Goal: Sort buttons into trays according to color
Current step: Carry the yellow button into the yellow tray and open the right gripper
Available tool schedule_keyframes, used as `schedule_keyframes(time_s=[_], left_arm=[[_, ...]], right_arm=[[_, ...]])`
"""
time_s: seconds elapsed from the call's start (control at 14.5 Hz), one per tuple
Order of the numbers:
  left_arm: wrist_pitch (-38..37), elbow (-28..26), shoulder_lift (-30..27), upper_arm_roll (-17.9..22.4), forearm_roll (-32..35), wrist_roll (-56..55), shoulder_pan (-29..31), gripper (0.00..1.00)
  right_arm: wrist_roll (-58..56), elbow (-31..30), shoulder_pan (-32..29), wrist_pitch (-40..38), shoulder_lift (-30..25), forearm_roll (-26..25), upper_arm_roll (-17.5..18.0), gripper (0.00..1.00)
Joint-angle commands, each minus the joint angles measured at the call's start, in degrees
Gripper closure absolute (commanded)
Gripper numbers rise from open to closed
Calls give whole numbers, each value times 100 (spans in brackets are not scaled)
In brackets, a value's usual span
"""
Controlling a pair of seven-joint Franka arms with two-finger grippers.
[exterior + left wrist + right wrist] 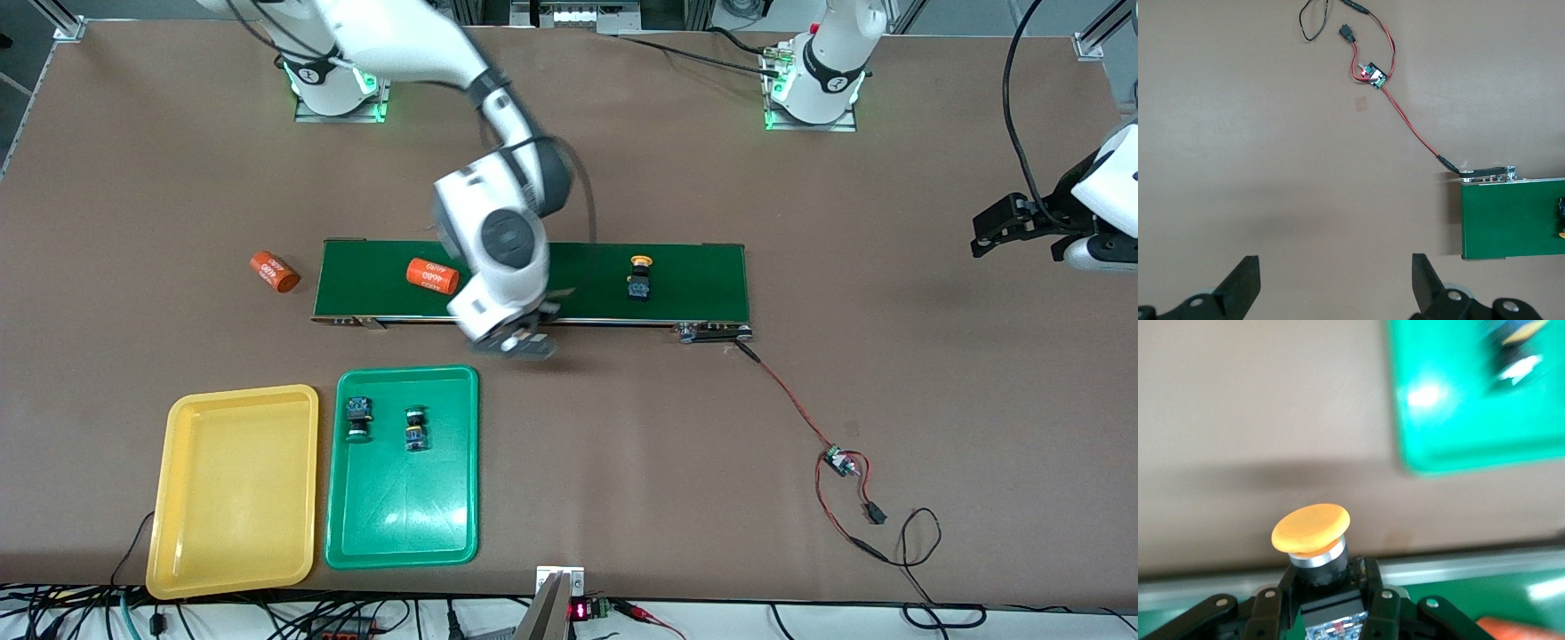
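1. The right gripper (520, 342) hangs over the near edge of the belt (693, 267), clenched on a yellow button (1313, 537) (cap pointing out from the fingers).
2. The left gripper (1331, 290) waits over bare table at its own end, jaws spread and holding nothing.
3. One yellow button (639, 277) lies on the belt.
4. The green tray (400, 524) holds two buttons (358, 418) (415, 429); the yellow tray (231, 507) sits beside it.

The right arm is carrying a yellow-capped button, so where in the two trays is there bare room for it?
The shallow yellow plastic tray is wholly bare. The green plastic tray holds two buttons, both green-capped, at its end nearest the dark-green conveyor belt; its camera-side half is free.
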Motion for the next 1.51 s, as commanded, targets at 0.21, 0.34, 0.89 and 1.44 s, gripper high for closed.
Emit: schedule_keyframes(time_s=[0.21,0.34,0.89,1.44], left_arm=[[-46,63,-23,-27,-58,28,-36,0],[-55,63,-31,-35,-58,28,-45,0],[-63,63,-40,-106,-58,28,-45,0],[-99,63,-31,-106,-58,20,-36,0]], right_arm=[[-1004,170,-1819,43,25,-400,47,98],[-1970,161,-2330,61,156,-400,47,98],[-3941,126,-3210,1193,851,-365,74,97],[-3953,65,-2948,1056,589,-321,83,0]])
